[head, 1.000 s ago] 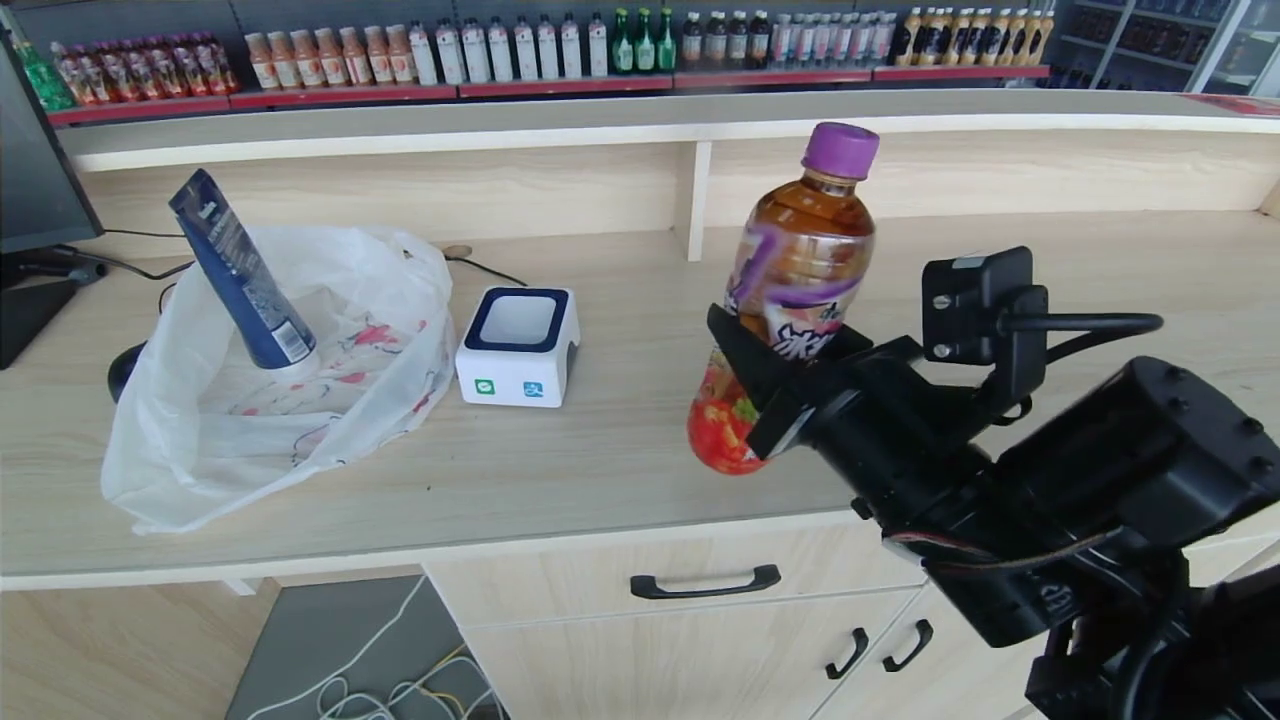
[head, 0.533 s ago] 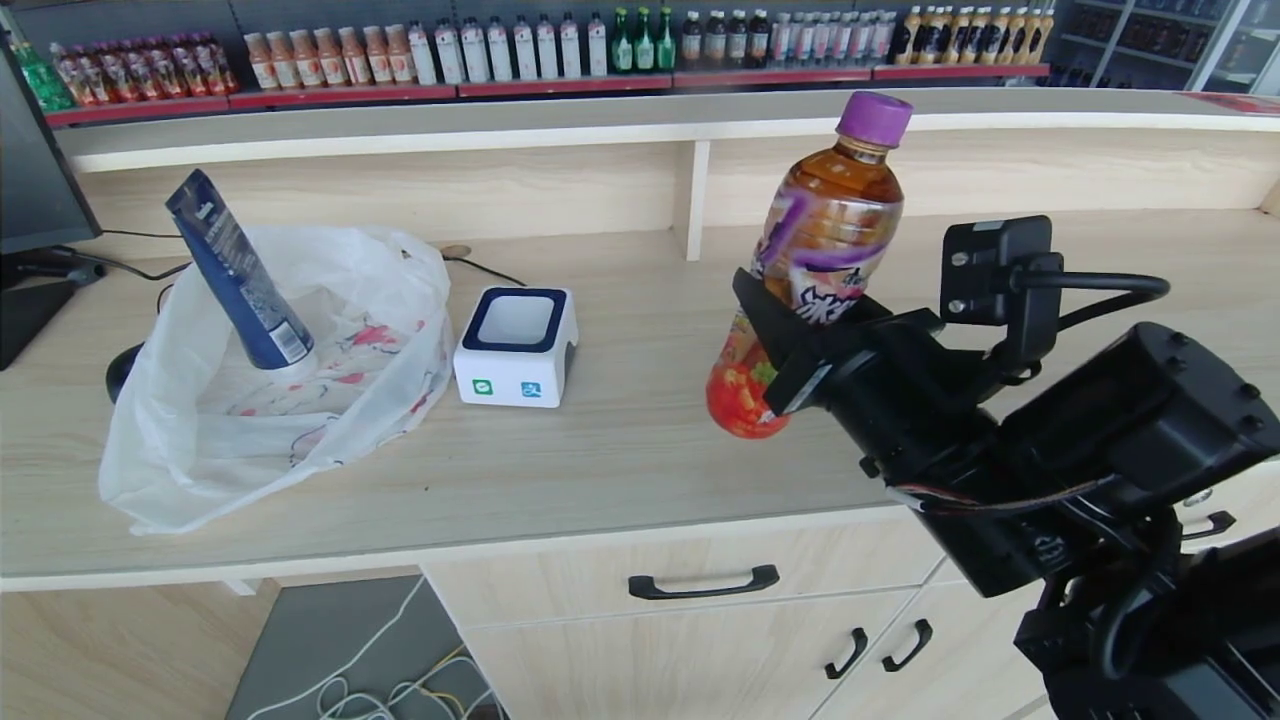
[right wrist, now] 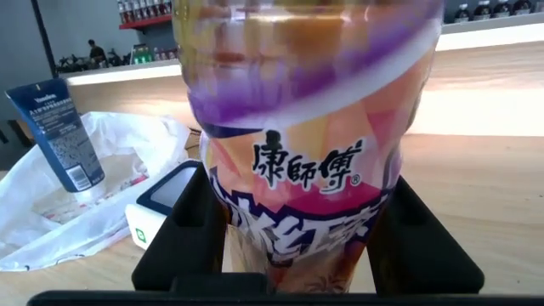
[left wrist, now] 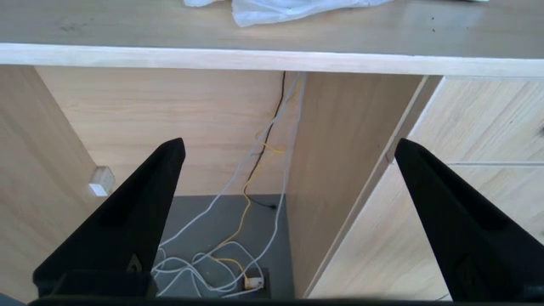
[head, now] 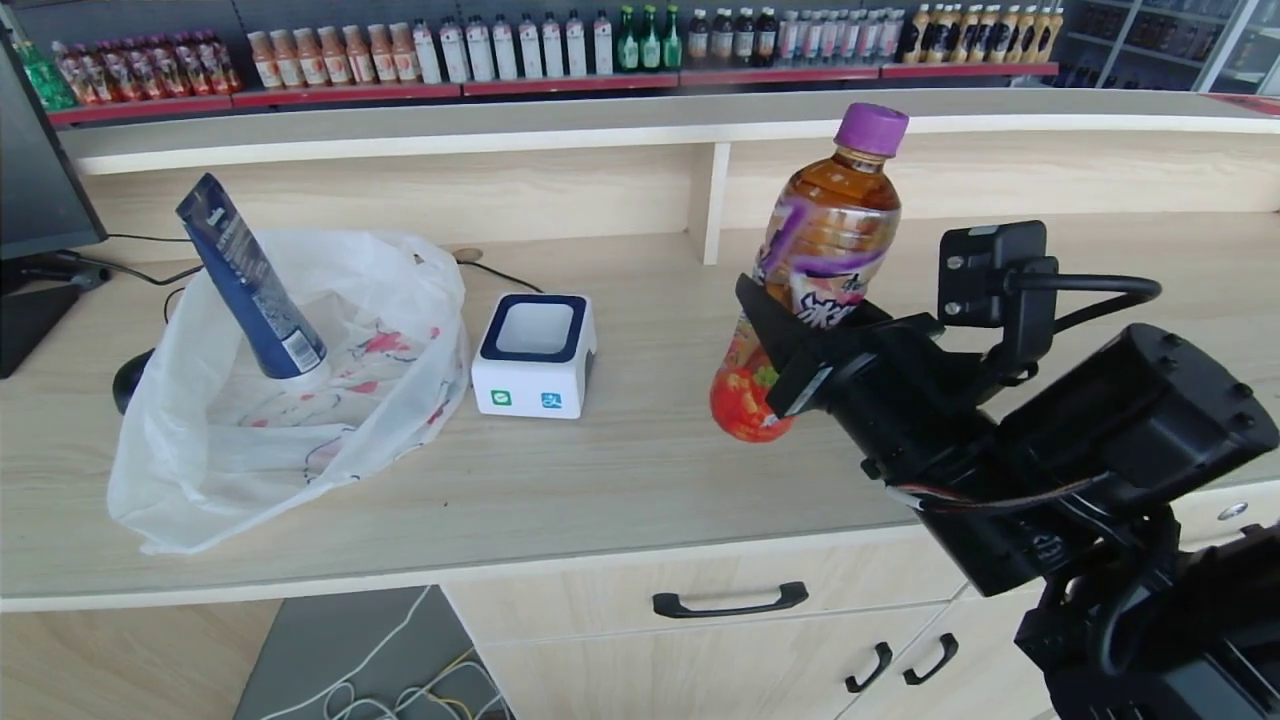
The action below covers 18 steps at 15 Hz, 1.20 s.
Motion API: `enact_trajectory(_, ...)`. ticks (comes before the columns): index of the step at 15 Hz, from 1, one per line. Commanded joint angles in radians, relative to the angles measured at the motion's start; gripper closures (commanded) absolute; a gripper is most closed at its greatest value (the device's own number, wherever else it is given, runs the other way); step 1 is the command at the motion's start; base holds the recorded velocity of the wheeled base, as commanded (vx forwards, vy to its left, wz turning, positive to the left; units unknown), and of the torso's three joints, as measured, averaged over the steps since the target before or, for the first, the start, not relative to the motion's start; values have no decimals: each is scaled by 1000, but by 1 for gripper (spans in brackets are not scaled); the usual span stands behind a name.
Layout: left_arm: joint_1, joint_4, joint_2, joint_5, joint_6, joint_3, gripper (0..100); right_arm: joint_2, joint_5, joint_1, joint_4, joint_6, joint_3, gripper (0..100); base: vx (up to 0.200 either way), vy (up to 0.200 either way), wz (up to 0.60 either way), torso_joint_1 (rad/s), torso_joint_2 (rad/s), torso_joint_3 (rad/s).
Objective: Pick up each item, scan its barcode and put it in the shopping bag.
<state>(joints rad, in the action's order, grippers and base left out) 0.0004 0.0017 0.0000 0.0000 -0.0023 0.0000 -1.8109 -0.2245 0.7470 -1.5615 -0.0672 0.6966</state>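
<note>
The right gripper (head: 800,335) is clamped on the bottle (head: 825,250), its fingers pressing the label band on either side at about mid-height. The bottle hangs clear above the counter (head: 620,470), near upright. Its long axis runs from the red base at 7 o'clock to the purple cap (head: 871,128) at 1 o'clock, so the cap end points up and leans slightly to the robot's right. In the right wrist view the printed label faces the camera between the two black fingers (right wrist: 200,225). The scanner (head: 536,355) sits on the counter at 9 o'clock from the bottle, window facing up. At 9 o'clock from the scanner the shopping bag (head: 200,470) lies open, with a blue tube (head: 250,280) standing in it, crimped end tilted toward 11 o'clock. The left gripper (left wrist: 289,221) is spread wide with nothing between its fingers, above counter height.
</note>
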Motion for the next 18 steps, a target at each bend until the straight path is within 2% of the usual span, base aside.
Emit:
enact_trajectory(1,0,0,0,0,-1,0,0,11,2,2,-9,-2,-5,100,0,200,0,12,12,-2)
enact_trajectory(13,0,0,0,0,1,0,0,18,2,2,-9,-2,-6,100,0,200,0,0,2,2)
enact_trajectory(18,0,0,0,0,1,0,0,19,2,2,-9,0,-17,100,0,0,0,0,0,0)
